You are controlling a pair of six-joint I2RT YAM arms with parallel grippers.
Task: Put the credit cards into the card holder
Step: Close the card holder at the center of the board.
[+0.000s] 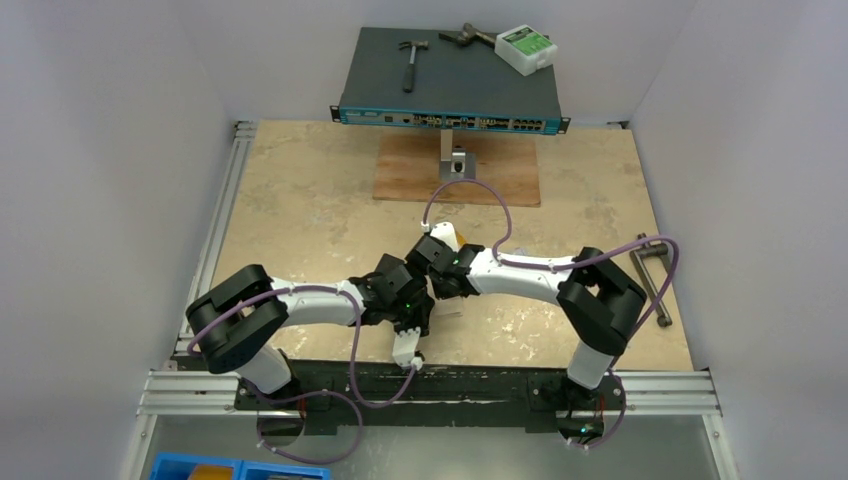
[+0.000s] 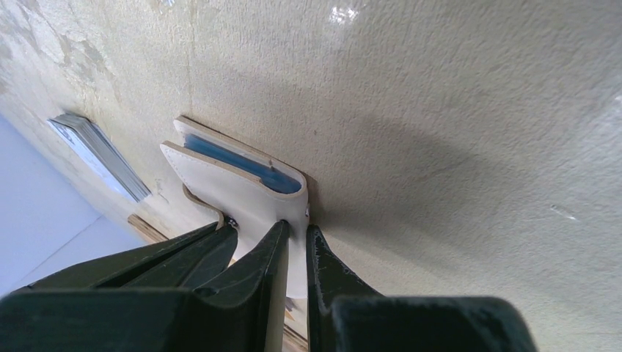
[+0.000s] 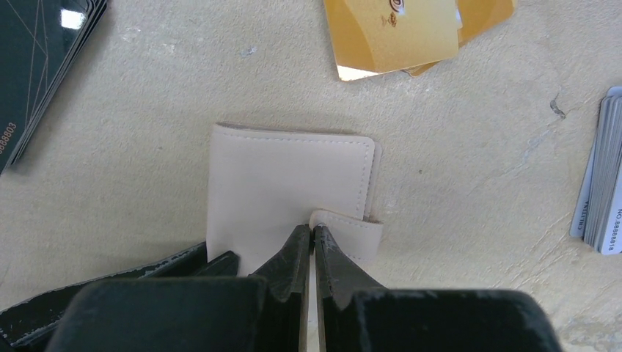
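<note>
The beige card holder [image 3: 286, 176] lies folded on the table under both wrists, which partly hide it in the top view. My right gripper [image 3: 313, 229] is shut on the tip of its snap tab [image 3: 352, 238]. My left gripper [image 2: 297, 227] is shut on the card holder's [image 2: 235, 191] left edge, where a bluish pocket [image 2: 249, 165] shows between the flaps. Around it lie credit cards: black ones [image 3: 37, 66] at the upper left, orange-yellow ones [image 3: 411, 33] at the top, and a silver-grey stack [image 3: 601, 183] at the right, which also shows in the left wrist view [image 2: 95, 155].
At the back stands a network switch [image 1: 450, 75] carrying a hammer [image 1: 410, 60], pliers [image 1: 468, 37] and a white-green box [image 1: 525, 48]. A wooden board [image 1: 500, 175] with a metal stand [image 1: 457, 160] lies before it. A metal clamp [image 1: 650, 280] lies at the right and a blue bin [image 1: 200, 467] at the lower left.
</note>
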